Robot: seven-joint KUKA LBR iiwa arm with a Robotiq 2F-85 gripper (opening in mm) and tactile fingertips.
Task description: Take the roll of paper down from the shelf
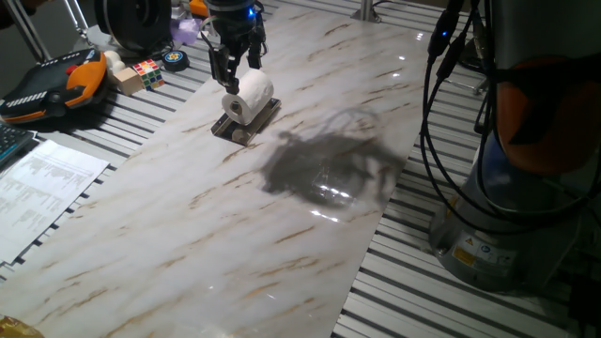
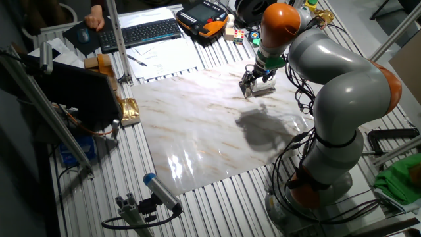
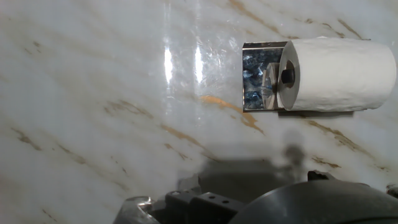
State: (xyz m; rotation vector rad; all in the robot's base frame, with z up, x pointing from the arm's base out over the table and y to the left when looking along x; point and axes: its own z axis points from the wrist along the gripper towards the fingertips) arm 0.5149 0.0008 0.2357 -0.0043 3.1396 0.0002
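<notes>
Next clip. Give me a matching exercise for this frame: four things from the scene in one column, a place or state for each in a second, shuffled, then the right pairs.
Things:
1. roll of paper
2. shelf
3. gripper
4. puzzle cube

Places or states:
A. off the marble sheet, on the slatted table by the orange and black handset
B. lying on its side on the low rack
C. resting flat on the marble sheet, under the white cylinder
D. in the air above the white cylinder, fingers pointing down

Pairs: 1-B, 2-C, 3-D, 4-A
</notes>
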